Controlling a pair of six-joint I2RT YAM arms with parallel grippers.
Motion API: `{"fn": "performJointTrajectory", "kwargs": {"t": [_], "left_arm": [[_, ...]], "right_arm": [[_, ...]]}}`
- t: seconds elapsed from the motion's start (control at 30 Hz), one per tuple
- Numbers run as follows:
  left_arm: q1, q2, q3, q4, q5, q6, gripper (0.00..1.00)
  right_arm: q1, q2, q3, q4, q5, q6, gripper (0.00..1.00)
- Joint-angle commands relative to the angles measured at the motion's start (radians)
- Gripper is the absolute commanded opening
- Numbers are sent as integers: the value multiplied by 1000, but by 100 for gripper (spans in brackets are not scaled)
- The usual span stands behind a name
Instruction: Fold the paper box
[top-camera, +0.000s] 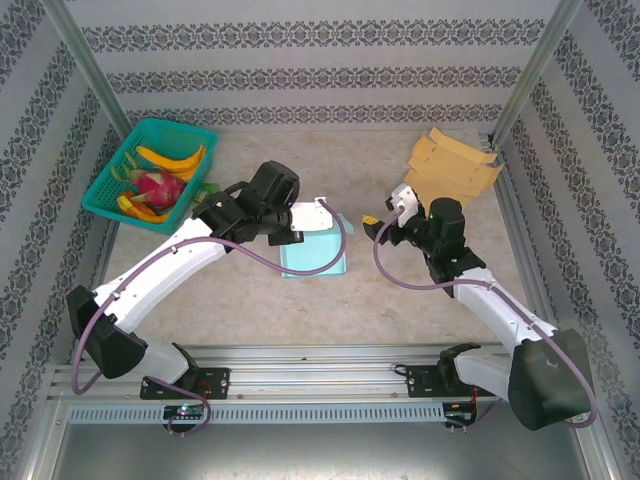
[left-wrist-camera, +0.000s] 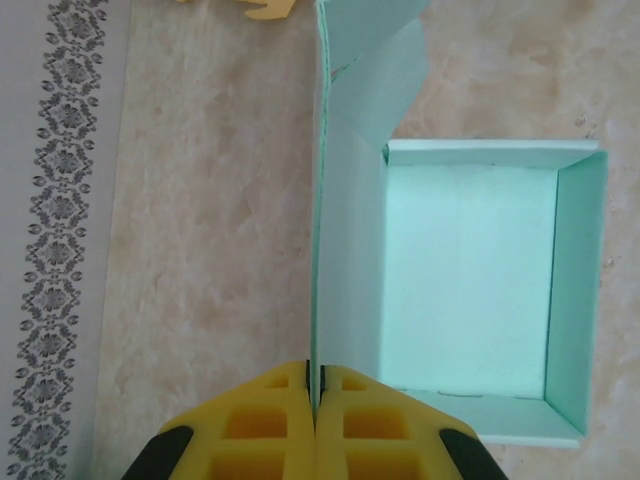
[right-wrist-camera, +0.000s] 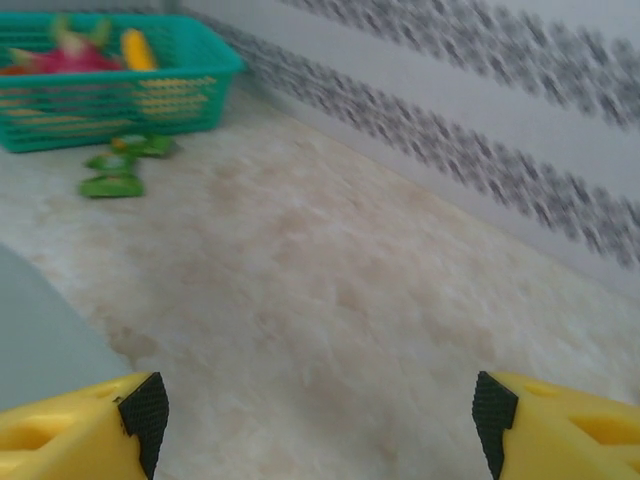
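- Mounting rail (top-camera: 320, 362): spans the near table edge, closest to the top camera; carries both arm bases side by side.
- Left arm (top-camera: 150, 280): white shell, black joints; reaches from the near left corner toward table centre.
- Green basket (top-camera: 178, 124): stands in the far left corner; holds bananas (top-camera: 172, 158) and a pink dragon fruit (top-camera: 158, 187).
- Green packets (right-wrist-camera: 113, 184): lie on the tabletop just beside the basket, on its right in the top view.
- Left gripper (left-wrist-camera: 314, 392): yellow fingers pressed together, clamped on the box's tall upright side panel, seen edge-on between them; leaves no gap beyond the paper itself.
- Paper box (left-wrist-camera: 470, 290): pale teal; sits at table centre, open side up, low walls raised around a square floor; carries a loose flap at the far end of the pinched panel; rests flat on the table (top-camera: 400, 300).
- Right gripper (right-wrist-camera: 320, 410): hovers right of the box and apart from it; yellow fingers spread wide, holding nothing, bare tabletop between them; faces toward the basket.
- Right arm (top-camera: 500, 310): white shell, black joints; bends in from the near right corner.
- Tan cardboard blanks (top-camera: 452, 165): lie stacked flat in the far right corner, just behind the right gripper's wrist.
- Patterned wall (top-camera: 590, 150): closes off the right side beyond the blanks; repeats on the far and left sides.
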Motion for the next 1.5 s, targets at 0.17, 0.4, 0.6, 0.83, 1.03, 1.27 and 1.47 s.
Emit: {"fn": "performJointTrajectory", "kwargs": {"t": [0.17,0.4,0.6,0.83,1.03,1.27,1.47], "left_arm": [[55,-8,22,48,179,52,0],[55,-42,-46,72,185,98,0],[53,-35,-43,85,177,85,0],[53,-17,-52,92,136,93,0],[46,6,-42,87,128,83,0],[24,-5,-36,81,156,74,0],[10,-21,-40,71,178,85,0]], "right_arm": [[11,76,94,-7,-309,-187,77],[9,135,141,-95,-336,-259,72],[16,161,127,-88,-436,-254,71],[20,166,149,-161,-480,-272,70],[34,171,167,-196,-473,-295,70],[72,190,195,-194,-446,-304,70],[85,215,219,-202,-461,-323,65]]}}
